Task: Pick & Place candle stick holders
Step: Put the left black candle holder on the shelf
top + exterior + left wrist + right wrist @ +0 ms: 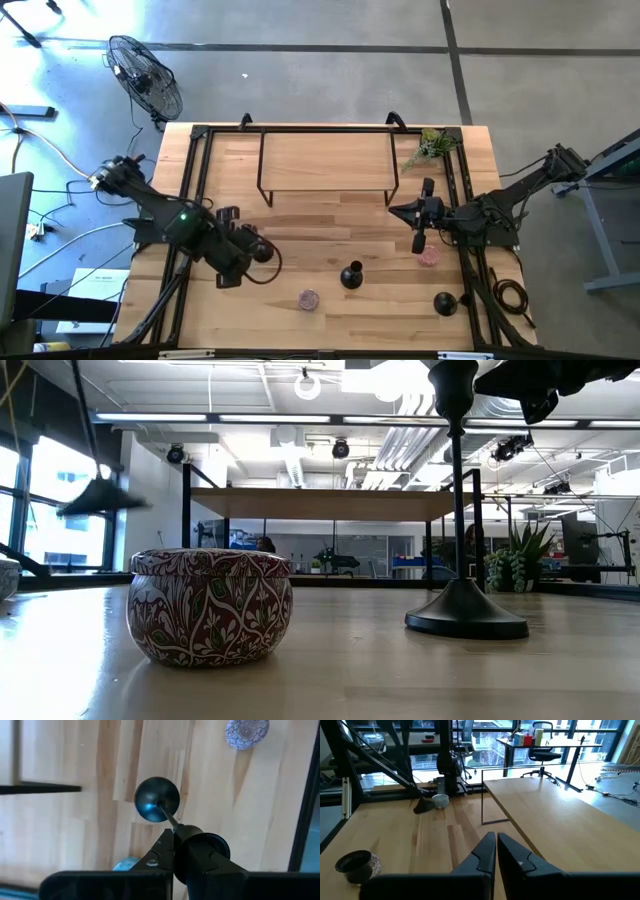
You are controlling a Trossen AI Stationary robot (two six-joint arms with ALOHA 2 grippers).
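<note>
My left gripper sits over the desk's left side, fingers pinching the stem of one candle stick holder. Two more holders stand near the front edge. My right gripper waits toward the right edge, fingers pressed together on nothing.

Grey concrete floor — standing fan, big windows.
</note>
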